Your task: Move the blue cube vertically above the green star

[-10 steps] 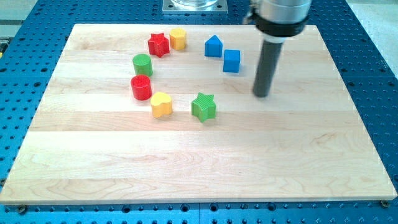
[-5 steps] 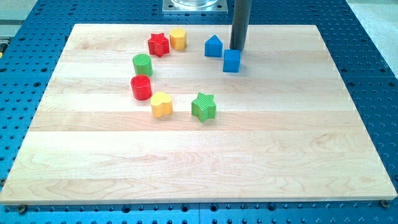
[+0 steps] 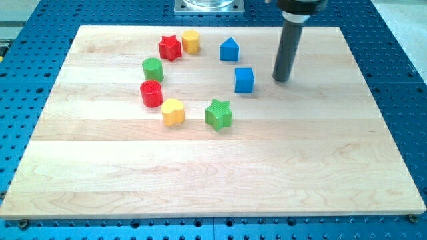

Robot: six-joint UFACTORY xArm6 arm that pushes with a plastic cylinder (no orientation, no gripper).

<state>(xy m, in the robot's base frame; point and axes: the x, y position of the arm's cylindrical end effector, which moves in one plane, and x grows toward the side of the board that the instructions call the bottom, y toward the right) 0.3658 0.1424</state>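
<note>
Standing on the pale wooden board, my tip sits to the view's right of the small blue plastic cube, near it but apart, with bare wood between them. We have no pincer on this arm: it ends in a straight dark rod, so nothing is held and nothing is touched. The blue cube lies above and slightly to the view's right of the ridged green star block, the two close but not touching. A blue house-shaped block stands toward the view's top from the cube. At the view's left, a red star block and a yellow rounded block sit side by side; below them come a green cylinder, a red cylinder and a yellow heart-shaped block. We can read no writing or brand anywhere. The rod's upper housing is cut off at the view's top, as is a grey metal plate. The blue perforated table surrounds the board.
</note>
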